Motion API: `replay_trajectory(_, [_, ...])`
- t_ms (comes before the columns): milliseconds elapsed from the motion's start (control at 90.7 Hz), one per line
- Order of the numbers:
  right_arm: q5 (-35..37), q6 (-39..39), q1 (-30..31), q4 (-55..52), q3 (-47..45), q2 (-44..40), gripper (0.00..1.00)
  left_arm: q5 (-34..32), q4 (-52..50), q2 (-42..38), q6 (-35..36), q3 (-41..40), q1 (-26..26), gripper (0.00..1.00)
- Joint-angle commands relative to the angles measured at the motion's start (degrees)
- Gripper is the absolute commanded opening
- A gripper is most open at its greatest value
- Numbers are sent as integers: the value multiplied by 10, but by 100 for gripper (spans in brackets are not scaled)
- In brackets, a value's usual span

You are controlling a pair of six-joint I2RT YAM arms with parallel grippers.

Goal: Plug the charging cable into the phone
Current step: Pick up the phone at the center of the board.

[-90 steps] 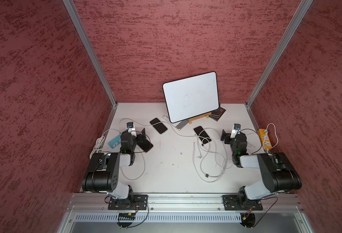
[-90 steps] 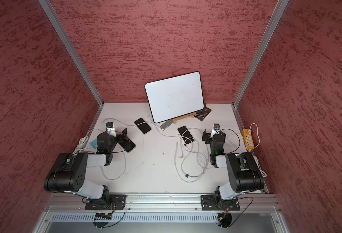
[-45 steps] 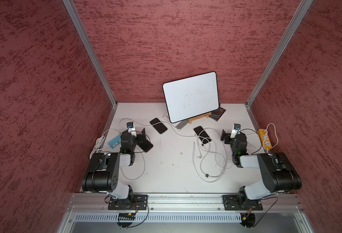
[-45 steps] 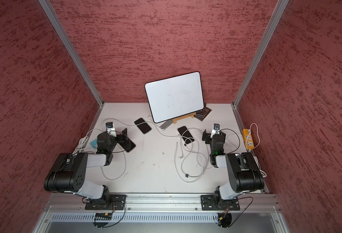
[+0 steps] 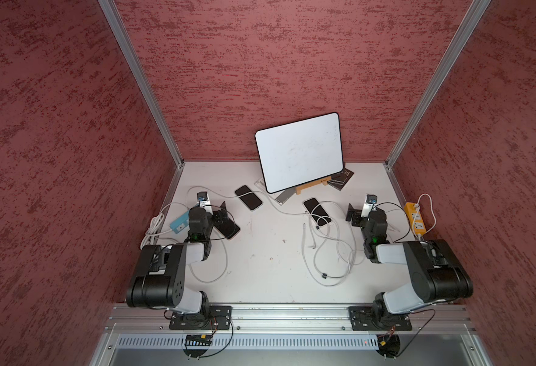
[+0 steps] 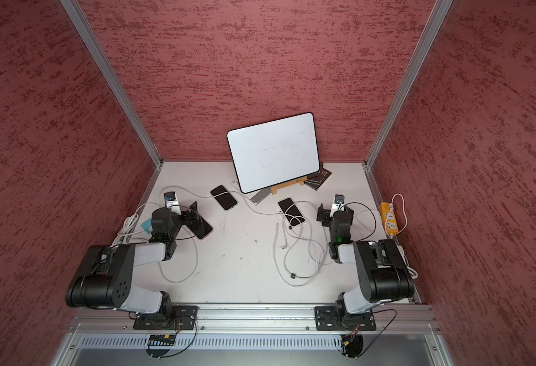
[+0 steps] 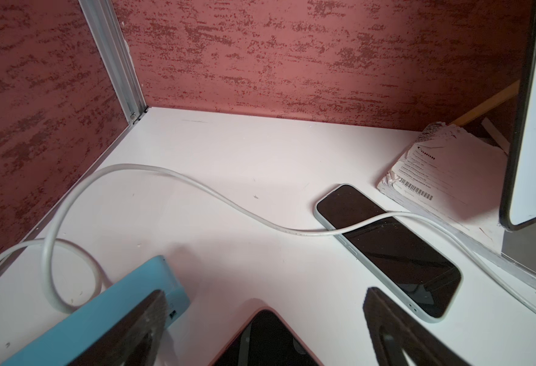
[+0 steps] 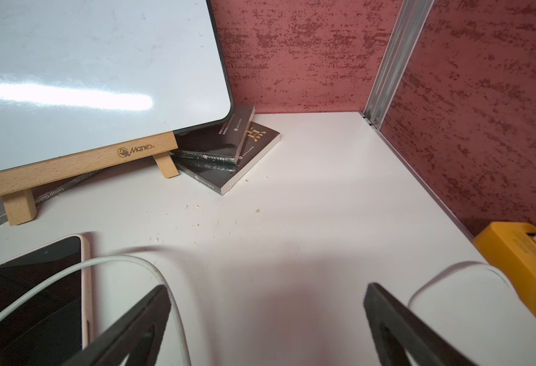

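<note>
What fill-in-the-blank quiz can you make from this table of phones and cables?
1. The whiteboard stands on a ____ easel.
2. The power strip beside the left arm is ____.
3. A white cable lies across the mint-cased phone's ____.
4. The left end effector and right end effector are both ____.
Missing words: wooden; blue; screen; open.
</note>
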Motion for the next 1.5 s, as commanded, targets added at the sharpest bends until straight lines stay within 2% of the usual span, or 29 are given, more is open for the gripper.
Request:
replay_trajectory(0, [14, 4, 2, -74, 38, -46, 97, -80, -192, -122, -60, 62, -11, 100])
replay_trajectory(88, [57, 58, 7, -286, 122, -125, 97, -60, -203, -180, -115, 50, -10, 100])
replay_trajectory(176, [23, 101, 18, -389, 174, -174, 95, -145, -232, -194, -295, 23, 0, 100])
replay_trajectory(198, [16, 114, 23, -409, 186, -185, 94, -136, -248, -193, -329, 23, 14, 100])
replay_trajectory(242, [-16, 138, 33, -452, 211, -196, 94, -70, -280, -185, -366, 33, 39, 100])
replay_trajectory(276, [-43, 150, 42, -479, 227, -199, 94, -19, -312, -173, -373, 51, 47, 100])
replay_trajectory(320, [-73, 159, 59, -511, 249, -196, 94, 9, -381, -148, -376, 96, 38, 100])
replay_trajectory(364, [-107, 158, 79, -548, 271, -188, 92, -1, -467, -116, -385, 153, 13, 100])
replay_trajectory(441, [-136, 145, 115, -628, 309, -171, 91, -60, -640, -54, -422, 255, -37, 100])
replay_trajectory(496, [-142, 143, 140, -665, 317, -171, 91, -66, -695, -13, -438, 303, -72, 100])
replay_trajectory(551, [-146, 143, 161, -674, 305, -182, 91, -76, -718, 17, -445, 332, -111, 100])
replay_trajectory(639, [-145, 136, 185, -671, 278, -200, 91, -135, -760, 55, -463, 367, -163, 100])
replay_trajectory(694, [-149, 133, 192, -678, 273, -199, 92, -159, -791, 74, -484, 385, -174, 100])
replay_trajectory(794, [-161, 124, 201, -703, 273, -191, 92, -162, -824, 99, -510, 399, -181, 100])
replay_trajectory(959, [-159, 125, 212, -703, 257, -196, 93, -170, -830, 104, -535, 391, -185, 100])
replay_trajectory(1102, [-166, 126, 215, -703, 258, -190, 99, -173, -814, 112, -537, 375, -182, 100])
replay_trajectory(1488, [-155, 127, 219, -699, 253, -180, 97, -109, -744, 172, -513, 362, -130, 100])
